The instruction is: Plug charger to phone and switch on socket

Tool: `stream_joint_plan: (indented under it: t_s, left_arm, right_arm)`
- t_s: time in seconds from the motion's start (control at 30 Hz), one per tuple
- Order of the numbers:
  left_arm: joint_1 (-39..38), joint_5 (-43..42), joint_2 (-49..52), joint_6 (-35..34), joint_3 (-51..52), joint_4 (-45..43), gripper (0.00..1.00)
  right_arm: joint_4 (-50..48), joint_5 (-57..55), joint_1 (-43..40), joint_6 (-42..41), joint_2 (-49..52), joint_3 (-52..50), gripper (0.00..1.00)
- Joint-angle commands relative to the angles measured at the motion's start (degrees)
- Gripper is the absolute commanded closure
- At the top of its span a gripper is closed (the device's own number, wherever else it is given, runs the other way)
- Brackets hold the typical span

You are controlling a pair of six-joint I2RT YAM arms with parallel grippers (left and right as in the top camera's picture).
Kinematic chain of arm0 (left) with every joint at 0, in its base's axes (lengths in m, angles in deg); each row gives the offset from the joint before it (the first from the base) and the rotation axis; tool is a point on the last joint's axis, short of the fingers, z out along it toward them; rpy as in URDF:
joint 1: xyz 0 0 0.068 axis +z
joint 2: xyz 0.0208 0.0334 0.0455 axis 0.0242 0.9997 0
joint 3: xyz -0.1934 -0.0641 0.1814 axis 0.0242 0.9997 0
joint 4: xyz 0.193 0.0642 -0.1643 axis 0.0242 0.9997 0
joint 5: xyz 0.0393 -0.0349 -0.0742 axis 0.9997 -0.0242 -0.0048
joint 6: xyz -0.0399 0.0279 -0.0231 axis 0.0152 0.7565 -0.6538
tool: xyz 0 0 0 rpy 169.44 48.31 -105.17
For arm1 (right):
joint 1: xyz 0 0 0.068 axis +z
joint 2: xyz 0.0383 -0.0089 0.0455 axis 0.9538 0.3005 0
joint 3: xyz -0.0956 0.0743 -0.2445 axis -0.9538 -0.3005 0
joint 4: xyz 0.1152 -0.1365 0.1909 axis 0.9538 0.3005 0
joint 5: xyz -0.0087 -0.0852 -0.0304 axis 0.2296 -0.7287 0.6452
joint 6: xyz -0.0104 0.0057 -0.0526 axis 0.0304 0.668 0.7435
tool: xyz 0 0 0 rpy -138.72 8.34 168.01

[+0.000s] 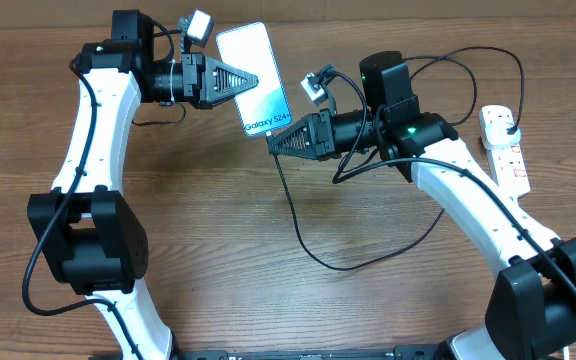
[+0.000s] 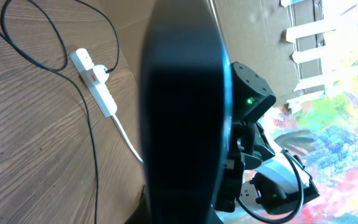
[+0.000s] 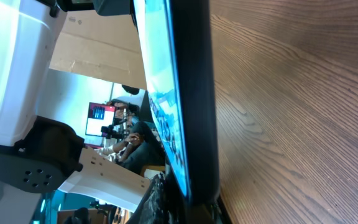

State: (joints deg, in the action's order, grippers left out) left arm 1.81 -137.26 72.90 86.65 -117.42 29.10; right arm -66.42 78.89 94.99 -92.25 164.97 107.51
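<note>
The desk [image 1: 218, 250] is bare wood. The socket [image 1: 505, 152] lies at the right edge of the overhead frame. It looks rigid but light, so I'd press its switch straight down or it may slide. The phone [image 1: 258, 60], upper centre, is slim, glassy and slippery. My left jaws are clamped on its side edge, the sensible hold. The charger [image 1: 290, 200] is limp, and my right jaws look closed on its stiff tip, at the phone's bottom edge.
</note>
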Motion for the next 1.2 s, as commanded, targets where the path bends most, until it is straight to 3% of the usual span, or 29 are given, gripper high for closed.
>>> stream_joint_plan:
  t_s: [0.0, 0.57, 0.77, 1.17]
  left_arm:
    - [-1.9, -2.6, -0.7, -1.8, -0.7, 1.0, 0.96]
    - [1.0, -2.6, -0.7, -3.0, -0.7, 0.6, 0.96]
    - [2.5, -2.6, -0.7, -3.1, -0.7, -0.4, 0.96]
    - [2.7, -2.6, -0.7, -12.4, -0.7, -4.7, 0.96]
  right_arm:
    - [-2.3, -6.7, 0.2, -0.7, 0.3, 1.1, 0.96]
    - [-4.3, -6.7, -0.5, -1.9, 0.3, 1.1, 0.96]
    - [-7.7, 0.9, -1.2, -1.9, 0.3, 1.1, 0.96]
    - [-7.6, 8.6, 0.4, -3.5, 0.3, 1.1, 0.96]
